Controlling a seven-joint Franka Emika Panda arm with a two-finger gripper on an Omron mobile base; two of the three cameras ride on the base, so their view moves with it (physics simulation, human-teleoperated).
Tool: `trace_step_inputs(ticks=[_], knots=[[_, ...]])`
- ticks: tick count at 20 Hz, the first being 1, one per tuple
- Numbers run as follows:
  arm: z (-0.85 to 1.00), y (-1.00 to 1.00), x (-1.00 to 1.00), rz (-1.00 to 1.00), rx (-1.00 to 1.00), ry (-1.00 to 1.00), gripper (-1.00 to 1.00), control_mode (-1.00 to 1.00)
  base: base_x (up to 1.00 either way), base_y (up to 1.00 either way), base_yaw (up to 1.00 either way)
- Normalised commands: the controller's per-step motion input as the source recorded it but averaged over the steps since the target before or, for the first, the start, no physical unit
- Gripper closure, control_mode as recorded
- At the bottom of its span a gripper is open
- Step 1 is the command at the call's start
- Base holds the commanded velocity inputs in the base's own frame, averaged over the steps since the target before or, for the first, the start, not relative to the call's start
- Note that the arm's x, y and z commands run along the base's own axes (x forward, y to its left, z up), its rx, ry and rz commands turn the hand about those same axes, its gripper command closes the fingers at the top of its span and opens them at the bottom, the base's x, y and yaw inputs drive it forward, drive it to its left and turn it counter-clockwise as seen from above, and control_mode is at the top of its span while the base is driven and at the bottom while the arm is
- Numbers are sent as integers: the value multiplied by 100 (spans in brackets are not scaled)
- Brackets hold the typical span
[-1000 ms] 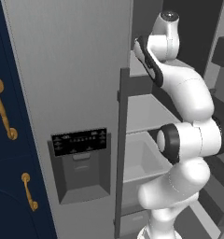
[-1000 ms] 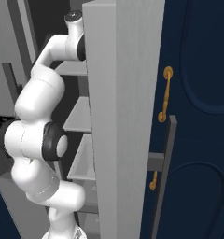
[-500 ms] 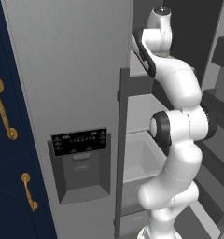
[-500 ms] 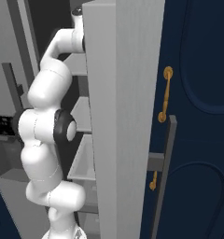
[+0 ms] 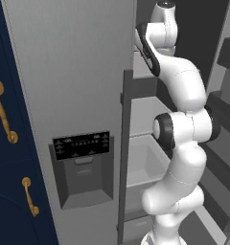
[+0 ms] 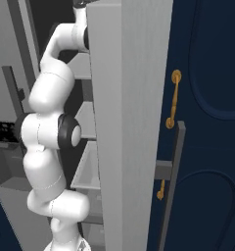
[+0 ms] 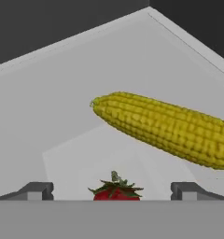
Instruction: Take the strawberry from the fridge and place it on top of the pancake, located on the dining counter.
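Hand view puts the two dark fingertips [image 7: 38,191] low at either side, spread wide with bare shelf between them, so the gripper [image 7: 112,192] is released and grasping nothing. The strawberry [image 7: 115,190] sits midway between those tips, its green leafy cap and the top of its red flesh peeking above the bottom edge; whether the fingers already flank its body or are short of it cannot be told from this angle. Just beyond it on the same pale shelf [image 7: 62,126] lies a yellow corn cob [image 7: 165,128], set on a slant and near the berry but apart from it.

As a judgement, the berry will be very light, soft and easily bruised, with a smooth rounded skin that may squirm out of a hard pinch. The best hold looks to be across its widest part, below the leaves, closing gently. The cob is close enough that a finger could nudge it.

From the left base view, the arm [image 5: 181,143] reaches up into the open fridge [image 5: 69,86], past the dark dispenser panel [image 5: 82,144] on its door.
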Motion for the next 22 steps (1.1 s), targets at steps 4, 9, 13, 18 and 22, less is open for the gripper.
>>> trace_step_inputs(ticks=[4, 9, 13, 18, 22], knots=[[-3, 0, -23, 0, 0, 0, -100, -100, 0, 0, 0], [-7, 0, -20, 0, 0, 0, -100, -100, 0, 0, 0], [-25, 0, -12, 0, 0, 1, -100, -100, 0, 0, 0], [-29, 5, 4, 0, 0, 2, -100, -100, 0, 0, 0], [-1, 0, 18, 0, 0, 0, -100, -100, 0, 0, 0]])
